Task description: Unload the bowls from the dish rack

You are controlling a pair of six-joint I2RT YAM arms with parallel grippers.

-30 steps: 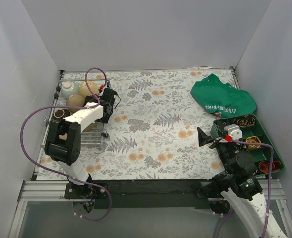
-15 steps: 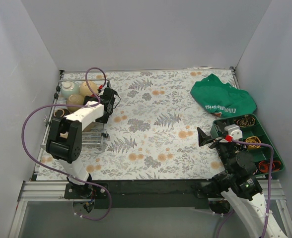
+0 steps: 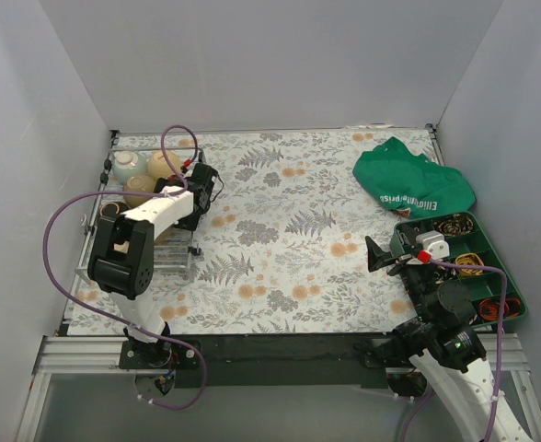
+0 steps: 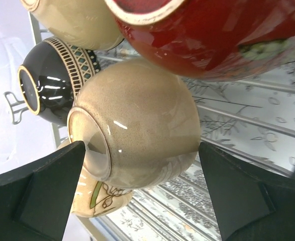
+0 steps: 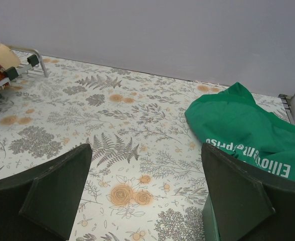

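Note:
The dish rack [image 3: 175, 261] stands at the table's left edge. In the top view it holds a mint bowl [image 3: 126, 166], a cream bowl [image 3: 164, 163], a beige bowl [image 3: 139, 187] and a dark bowl [image 3: 111, 210]. My left gripper [image 4: 141, 146] is open inside the rack, one finger on each side of a tan bowl [image 4: 142, 118] lying on its side. A red bowl [image 4: 212, 35], the dark patterned bowl [image 4: 49, 80] and a leaf-painted cream bowl [image 4: 95, 198] crowd around it. My right gripper [image 5: 146, 148] is open and empty beside the green tray, far from the rack.
A crumpled green cloth [image 3: 413, 184] lies at the back right and shows in the right wrist view [image 5: 248, 130]. A green compartment tray [image 3: 514, 299] with small parts sits at the right edge. The rack's wires [image 4: 248, 125] run under the bowls. White walls enclose the table.
My left arm has edged slightly to the right. The bowls and my right arm have not visibly moved.

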